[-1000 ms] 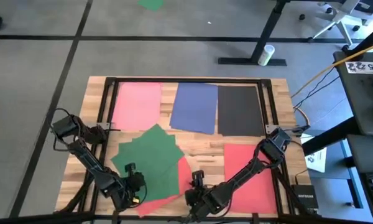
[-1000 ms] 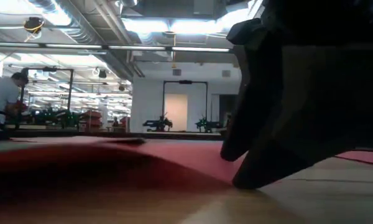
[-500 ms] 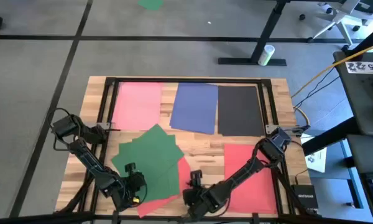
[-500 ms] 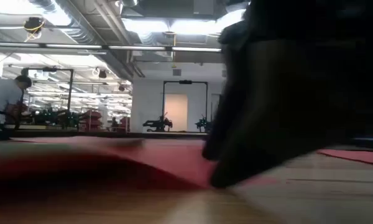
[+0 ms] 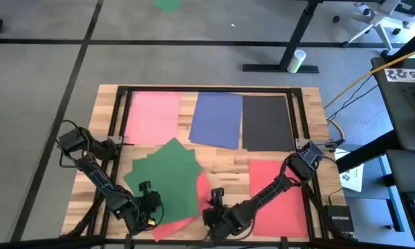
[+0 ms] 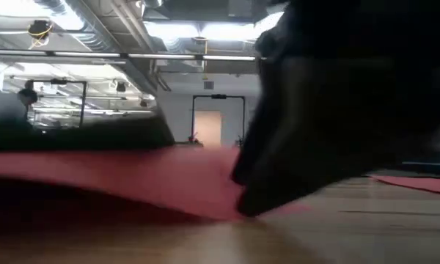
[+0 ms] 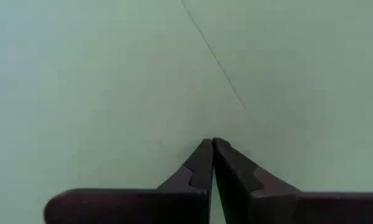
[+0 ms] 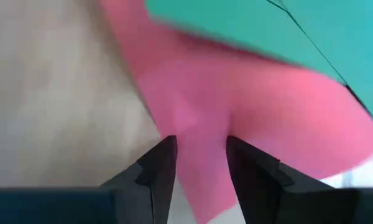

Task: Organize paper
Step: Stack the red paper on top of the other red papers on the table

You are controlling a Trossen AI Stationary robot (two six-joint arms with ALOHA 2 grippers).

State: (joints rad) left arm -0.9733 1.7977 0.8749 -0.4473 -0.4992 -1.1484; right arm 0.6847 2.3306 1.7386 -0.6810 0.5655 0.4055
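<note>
1. At the table's [image 5: 214,155] 6 o'clock edge, in the high view, the right hand [image 5: 213,207] is seen low over the corner of a red sheet [image 5: 204,188] that pokes out from under the green sheets [image 5: 167,176].
2. In the right wrist view the two fingers [image 8: 158,168] are parted, and the red sheet's corner is seen running between them — contact with the paper cannot be told.
3. At about 7 o'clock the left hand [image 5: 150,207] is placed over the near edge of the green sheets; in the left wrist view its fingertips [image 7: 212,149] are pressed together against green paper, with no paper seen between them.
4. Along the 12 o'clock side three sheets are laid in a row: pink [image 5: 153,116], blue [image 5: 218,119] and black [image 5: 266,122].
5. At about 4 o'clock another red sheet [image 5: 280,197] is laid flat, partly crossed by the right arm.
</note>
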